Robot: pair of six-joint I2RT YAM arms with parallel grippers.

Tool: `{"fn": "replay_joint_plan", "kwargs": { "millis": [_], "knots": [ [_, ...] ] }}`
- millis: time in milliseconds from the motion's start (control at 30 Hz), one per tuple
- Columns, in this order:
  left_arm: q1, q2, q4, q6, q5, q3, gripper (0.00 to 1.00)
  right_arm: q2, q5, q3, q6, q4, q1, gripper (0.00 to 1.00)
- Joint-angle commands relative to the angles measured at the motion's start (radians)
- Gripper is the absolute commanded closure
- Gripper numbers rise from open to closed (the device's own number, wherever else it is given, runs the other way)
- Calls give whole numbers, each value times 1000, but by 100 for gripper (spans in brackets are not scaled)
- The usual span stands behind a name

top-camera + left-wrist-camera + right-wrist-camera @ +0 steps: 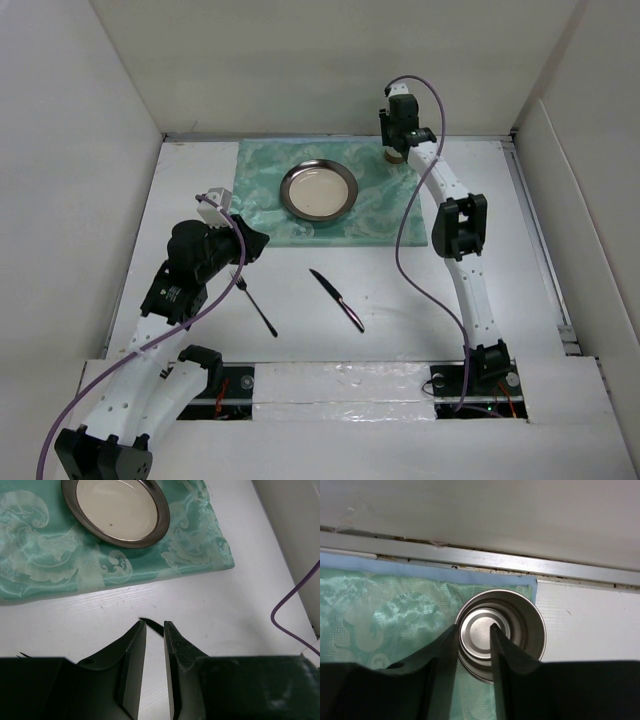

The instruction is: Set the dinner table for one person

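Note:
On the white dinner table [400, 300] lies a green placemat [260, 190] with a metal-rimmed plate [318, 190] at its middle. A metal cup [395, 156] stands upright on the mat's far right corner. My right gripper [474, 627] hangs over the cup [520, 625], one finger outside its left wall and one inside, jaws apart. My left gripper [155, 624] hovers high over bare table in front of the mat, narrowly open and empty. The tip of a black knife [150, 622] shows just past its fingertips.
The knife [337, 299] and a fork [255, 300] lie on the table in front of the mat, the fork beside my left arm. White upright panels [90, 150] wall the table at the left, back and right. A purple cable [405, 240] trails along the right arm.

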Motion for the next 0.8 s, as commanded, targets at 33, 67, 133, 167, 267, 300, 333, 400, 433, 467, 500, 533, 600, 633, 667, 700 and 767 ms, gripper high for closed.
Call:
{"fn": "replay_joint_plan", "kwargs": {
  "millis": [33, 67, 133, 167, 267, 300, 333, 400, 433, 467, 500, 533, 600, 633, 667, 700, 767],
  "knots": [
    [6, -10, 33, 7, -1, 42, 81, -69, 23, -15, -10, 75, -6, 54],
    [6, -11, 36, 7, 3, 41, 81, -89, 18, -25, -4, 79, -6, 46],
    [6, -13, 36, 6, 0, 43, 81, -176, -6, -48, 15, 90, -6, 41],
    [6, -11, 36, 6, 0, 43, 81, -210, -21, -64, 24, 107, -6, 36],
    [6, -25, 36, 4, 3, 41, 80, -398, -38, -175, 44, 133, 17, 34],
    [6, -27, 38, 6, 0, 43, 80, -460, -51, -312, 55, 153, 17, 34],
    [6, -31, 38, 3, -1, 43, 80, -528, -63, -403, 84, 212, 45, 37],
    [6, -37, 38, 4, 5, 42, 80, -747, -136, -613, 151, 292, 69, 66],
    [6, -44, 39, 4, 3, 41, 81, -819, -168, -832, 174, 367, 83, 80],
    [6, -48, 39, 4, 5, 41, 82, -961, -192, -946, 231, 406, 129, 100],
    [6, -50, 38, 6, 0, 41, 88, -1028, -205, -1063, 257, 472, 157, 100],
    [6, -50, 30, 7, -1, 43, 94, -1091, -210, -1293, 274, 568, 231, 100],
    [6, -56, 25, 7, -6, 43, 100, -1230, -192, -1486, 326, 651, 307, 100],
    [6, -63, 25, 6, -4, 42, 100, -1266, -183, -1560, 340, 685, 350, 100],
    [6, -65, 27, 4, -3, 41, 100, -1296, -172, -1666, 348, 675, 391, 100],
    [6, -64, 28, 3, -3, 43, 100, -1324, -94, -1702, 360, 652, 499, 100],
    [6, -62, 27, -2, -17, 45, 100, -1404, 100, -1769, 380, 545, 633, 100]
  ]
}}
